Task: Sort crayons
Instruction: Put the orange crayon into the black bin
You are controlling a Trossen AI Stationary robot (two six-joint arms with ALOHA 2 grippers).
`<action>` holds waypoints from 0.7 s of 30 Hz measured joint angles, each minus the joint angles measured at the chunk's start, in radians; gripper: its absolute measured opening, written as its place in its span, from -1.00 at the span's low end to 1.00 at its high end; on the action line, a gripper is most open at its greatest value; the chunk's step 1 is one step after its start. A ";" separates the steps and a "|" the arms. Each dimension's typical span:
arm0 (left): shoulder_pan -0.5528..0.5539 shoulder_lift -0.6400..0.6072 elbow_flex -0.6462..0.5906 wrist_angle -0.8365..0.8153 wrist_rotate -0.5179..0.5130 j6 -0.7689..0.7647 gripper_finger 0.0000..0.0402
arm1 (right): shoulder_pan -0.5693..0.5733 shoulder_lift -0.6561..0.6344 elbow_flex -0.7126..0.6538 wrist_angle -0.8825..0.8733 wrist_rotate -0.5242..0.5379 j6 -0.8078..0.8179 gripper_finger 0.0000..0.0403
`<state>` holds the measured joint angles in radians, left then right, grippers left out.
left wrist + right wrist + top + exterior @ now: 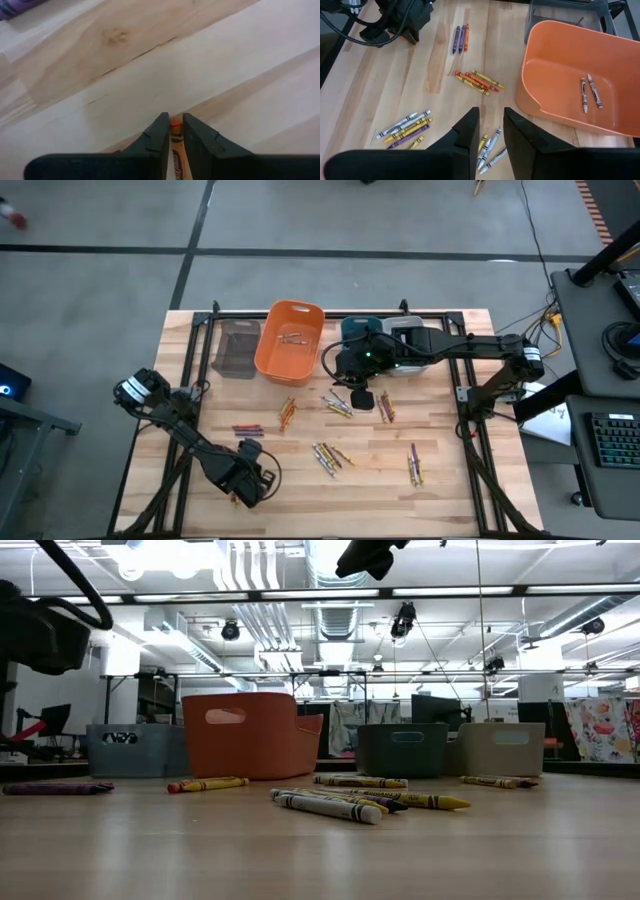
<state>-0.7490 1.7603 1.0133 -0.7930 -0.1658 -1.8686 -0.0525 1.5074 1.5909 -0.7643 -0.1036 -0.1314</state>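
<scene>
**Left wrist view: orange crayon pinched, most of it hidden**

You see only the tip and a strip of wrapper of the orange crayon (pixel 175 131); the rest is covered by the left tool's (pixel 175 131) fingers, which are clamped on it just above the table (pixel 100 75). From above, that left tool sits near the table's front left, and the arm covers the crayon there.

Your right tool (pixel 491 125) hangs over the table's middle, beside the orange bin (pixel 290 338), fingers slightly apart, holding nothing. In the low view neither tool shows clearly.

Two greyish crayons (pixel 588 93) lie in the orange bin. The other crayons (pixel 330 454) lie loose on the table in small clusters: purple and red ones (pixel 248 429) at the left, orange and yellow ones (pixel 477 81) near the bin. Bins to the right of the orange one are partly covered by the right arm, so you cannot read their contents.
</scene>
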 joint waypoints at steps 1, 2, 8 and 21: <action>0.000 0.000 0.001 -0.001 -0.002 0.000 -0.82 | 0.000 0.000 0.000 0.000 0.000 -0.001 -0.60; 0.000 0.000 0.004 -0.002 -0.002 0.000 -0.82 | 0.000 0.000 0.000 0.000 0.000 -0.001 -0.59; 0.000 -0.007 0.007 -0.004 -0.010 0.017 -0.82 | 0.000 0.000 0.000 -0.005 0.000 -0.014 -0.62; -0.008 -0.024 0.057 -0.069 -0.006 0.021 -0.77 | 0.000 0.000 0.000 -0.015 0.000 -0.017 -0.66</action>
<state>-0.7570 1.7359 1.0700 -0.8621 -0.1714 -1.8476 -0.0525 1.5074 1.5909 -0.7795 -0.1037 -0.1489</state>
